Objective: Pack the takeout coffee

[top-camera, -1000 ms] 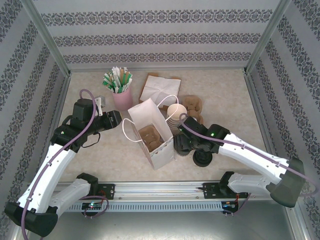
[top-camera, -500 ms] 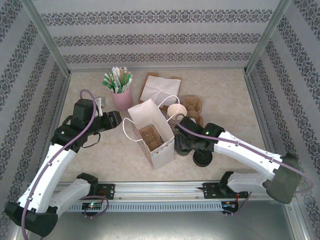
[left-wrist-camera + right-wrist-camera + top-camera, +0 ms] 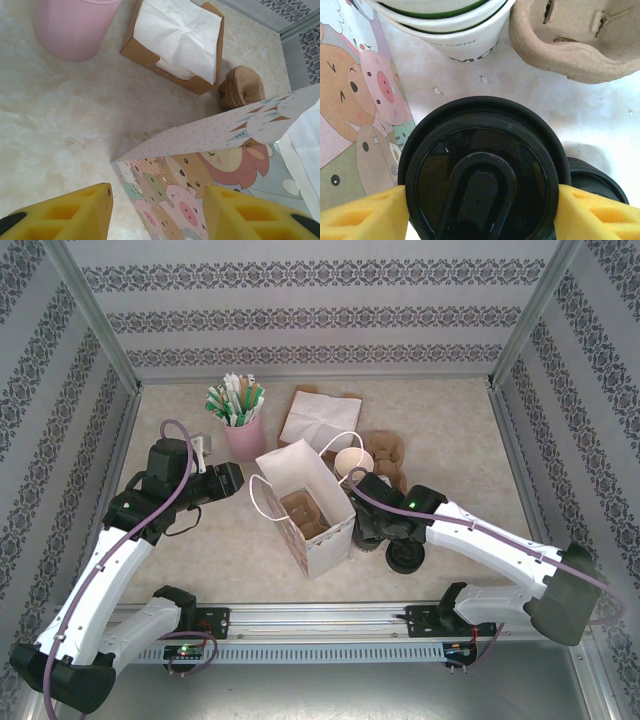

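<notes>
The right end effector (image 3: 482, 202) has edged left and narrowed. Its pads now flank the takeout coffee (image 3: 480, 150), which stands on the bench (image 3: 200, 550) beside the paper bag (image 3: 312, 545); it looks ready to grip. That arm reaches low toward frame centre. The left end effector (image 3: 157, 200) hangs released.

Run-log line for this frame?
right tool: astride takeout coffee, grip unconfirmed | left tool: open, by paper bag | takeout coffee: unbagged

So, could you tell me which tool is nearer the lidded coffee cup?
Right. The right tool straddles the takeout coffee, fingers flanking it; the left tool sits beyond the paper bag's opposite side.
</notes>
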You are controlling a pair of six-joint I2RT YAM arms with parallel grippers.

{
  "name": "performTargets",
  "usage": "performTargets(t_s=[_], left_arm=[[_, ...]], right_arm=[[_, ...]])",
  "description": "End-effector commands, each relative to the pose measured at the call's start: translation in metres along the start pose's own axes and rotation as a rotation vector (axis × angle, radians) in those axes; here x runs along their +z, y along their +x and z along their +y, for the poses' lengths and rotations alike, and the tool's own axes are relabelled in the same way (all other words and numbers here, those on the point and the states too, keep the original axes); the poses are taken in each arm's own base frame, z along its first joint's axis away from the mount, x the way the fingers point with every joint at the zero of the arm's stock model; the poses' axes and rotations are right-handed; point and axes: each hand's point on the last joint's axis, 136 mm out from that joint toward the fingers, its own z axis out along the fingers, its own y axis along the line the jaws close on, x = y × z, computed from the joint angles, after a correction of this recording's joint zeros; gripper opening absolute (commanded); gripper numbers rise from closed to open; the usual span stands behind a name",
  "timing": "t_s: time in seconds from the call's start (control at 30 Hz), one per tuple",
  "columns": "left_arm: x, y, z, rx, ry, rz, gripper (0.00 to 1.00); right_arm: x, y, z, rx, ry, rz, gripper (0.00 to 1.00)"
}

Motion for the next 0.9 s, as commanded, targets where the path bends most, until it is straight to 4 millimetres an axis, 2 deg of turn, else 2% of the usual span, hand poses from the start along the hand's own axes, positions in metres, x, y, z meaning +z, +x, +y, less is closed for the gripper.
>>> performTargets(t_s=[0.0,0.3,0.6,0.87], left_arm=[[0.0032,-0.0006,-0.0024,-0.003,0.016,-0.002,0.52],[0.0044,0.0002,-0.0020,-0.004,0.016,0.002,0.52],[0.0033,0.0003,-0.0023,-0.006,0.017,0.002,0.52],[0.0033,-0.0006,-0.0034,-0.007,0.021,0.000,0.52]], right_arm=[[-0.0031,0.0043,-0.0197,-0.004,0.073,0.015,0.69],[-0.0056,0.0109,-0.0296,0.019,0.087,0.033,0.71],[-0.0070,0.0043,-0.0234,0.021,0.067,0.027,0.77],[-0.0039,0.0044,-0.0238,0.018,0.077,0.038,0.79]])
